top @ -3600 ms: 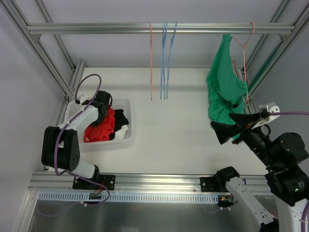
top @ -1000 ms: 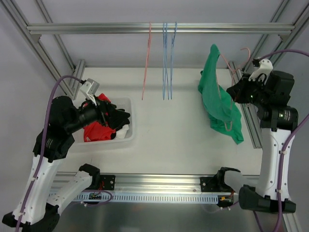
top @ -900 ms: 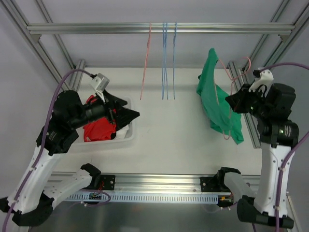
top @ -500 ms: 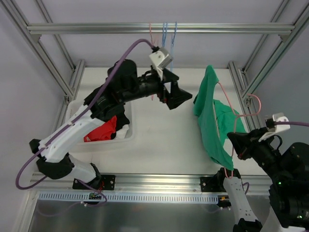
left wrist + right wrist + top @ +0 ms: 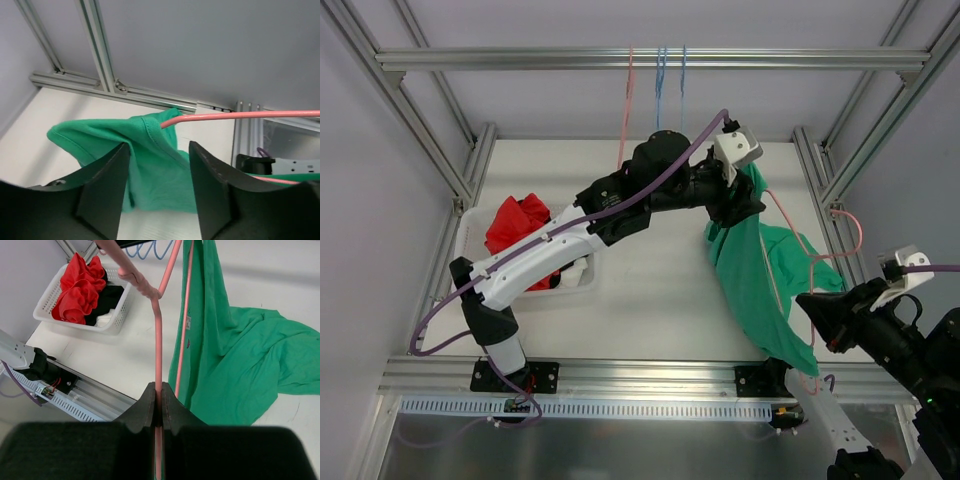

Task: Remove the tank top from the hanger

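Observation:
The green tank top (image 5: 752, 275) hangs on a pink wire hanger (image 5: 788, 222) held low over the table's right side. My right gripper (image 5: 810, 308) is shut on the hanger's wire, and in the right wrist view its jaws (image 5: 159, 390) pinch the pink hanger (image 5: 158, 340) beside the tank top (image 5: 235, 355). My left arm reaches across to the garment's upper end, where the left gripper (image 5: 746, 200) stands. In the left wrist view the left gripper (image 5: 159, 147) is open, with a fold of the tank top (image 5: 155, 170) between its fingers and the hanger wire (image 5: 240, 116) just above.
A white basket (image 5: 470, 213) with red, black and white clothes sits on the table at the left; it also shows in the right wrist view (image 5: 46, 314). Spare pink and blue hangers (image 5: 660, 75) hang from the top rail (image 5: 520, 58). Aluminium frame posts stand along both sides.
The left arm swung from the basket across to the tank top's upper end, and its jaws have opened around the fabric. The right gripper carried the hanger off the rail, down toward the near right.

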### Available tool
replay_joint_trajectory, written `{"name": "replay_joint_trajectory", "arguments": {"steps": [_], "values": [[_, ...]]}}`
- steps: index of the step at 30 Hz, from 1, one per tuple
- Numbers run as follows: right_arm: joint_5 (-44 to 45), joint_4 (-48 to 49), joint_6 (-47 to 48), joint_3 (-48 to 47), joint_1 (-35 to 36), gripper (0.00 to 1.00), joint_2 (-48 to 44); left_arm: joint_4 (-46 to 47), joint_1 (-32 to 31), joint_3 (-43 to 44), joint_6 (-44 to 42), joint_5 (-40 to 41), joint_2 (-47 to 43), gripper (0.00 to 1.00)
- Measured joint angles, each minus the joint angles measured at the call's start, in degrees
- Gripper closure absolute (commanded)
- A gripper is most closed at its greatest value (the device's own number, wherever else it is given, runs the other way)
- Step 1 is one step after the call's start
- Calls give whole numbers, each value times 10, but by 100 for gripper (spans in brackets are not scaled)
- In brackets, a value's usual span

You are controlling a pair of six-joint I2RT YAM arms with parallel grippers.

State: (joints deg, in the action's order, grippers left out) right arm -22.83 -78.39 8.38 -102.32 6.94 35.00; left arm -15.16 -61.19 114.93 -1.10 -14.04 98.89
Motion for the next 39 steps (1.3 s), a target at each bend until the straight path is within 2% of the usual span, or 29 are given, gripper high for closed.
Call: {"name": "replay_joint_trajectory", "arguments": {"steps": [3, 7, 8, 18, 33, 39], "values": [[8, -3, 1, 0, 4, 100, 7, 5, -3, -1, -7, 14, 0, 74], [11, -3, 2, 0, 5, 100, 12, 17, -3, -5, -10, 27, 0, 97], [11, -3, 2, 0, 5, 100, 12, 19, -3, -6, -10, 31, 0, 99], [12, -3, 3, -3, 5, 100, 12, 38, -3, -20, -10, 80, 0, 100], [-17, 6, 39, 63, 14, 100, -31, 72, -6, -90, 33, 356, -59, 100], [-18, 34, 44, 75, 26, 100, -69, 88, -6, -99, 44, 370, -65, 100]]}}
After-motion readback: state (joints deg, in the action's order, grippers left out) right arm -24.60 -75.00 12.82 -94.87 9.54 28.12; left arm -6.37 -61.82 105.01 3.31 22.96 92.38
